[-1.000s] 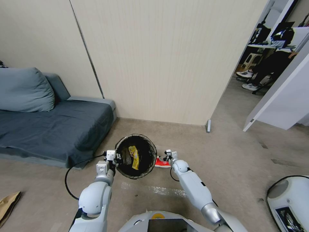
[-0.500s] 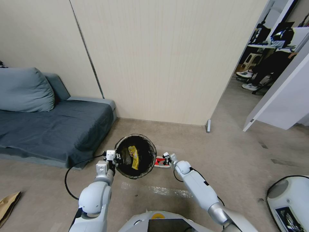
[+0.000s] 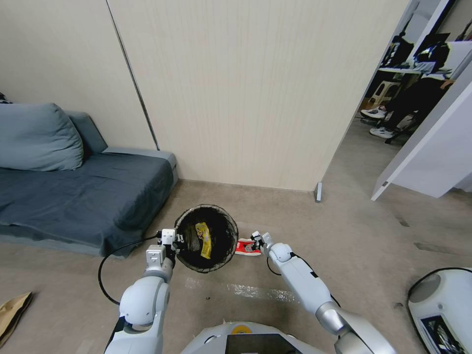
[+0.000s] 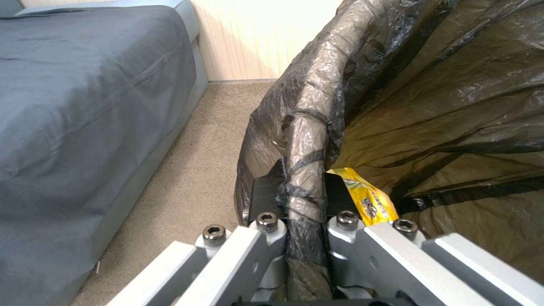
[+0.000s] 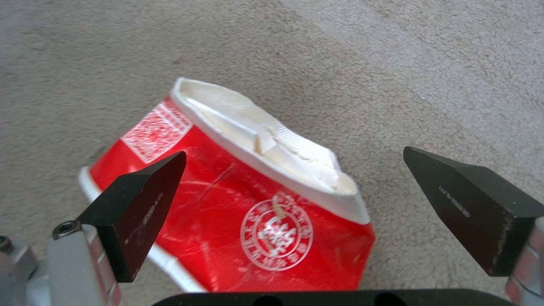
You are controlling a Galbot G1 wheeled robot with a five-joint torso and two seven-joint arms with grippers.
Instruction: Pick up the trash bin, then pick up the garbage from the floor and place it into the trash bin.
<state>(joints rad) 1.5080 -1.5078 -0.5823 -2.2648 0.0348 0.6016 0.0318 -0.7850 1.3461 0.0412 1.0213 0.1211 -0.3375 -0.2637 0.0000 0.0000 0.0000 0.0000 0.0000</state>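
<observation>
**Robot closes in on crushed red carton beside its bin**

A flattened red-and-white carton (image 5: 244, 204) lies on the beige carpet (image 3: 354, 236), just beside the trash bin (image 3: 207, 238) on the robot's right. The right gripper (image 5: 295, 212) hovers low over it, its dark fingers (image 5: 142, 204) spread wide to either side of the carton and gripping nothing. The carton looks light, thin and already crumpled; it should give under pressure rather than resist, and its glossy face may slip. The raised white folded edge across the middle seems the surest place to pinch.

The left gripper (image 4: 303, 221) is clenched on the bin's rim, one finger inside and one outside the dark liner (image 4: 431, 106), holding the bin off to the robot's left front. A yellow snack wrapper (image 3: 203, 239) already rests inside.

A grey sofa (image 3: 73, 196) with a cushion (image 3: 37, 137) stands to the left, near the bin but clear of the carton. A black cable (image 3: 110, 260) loops in the air from the left arm, and a brown paper bag (image 3: 12, 314) lies well apart at far left. Nothing appears to block the right gripper's descent.
</observation>
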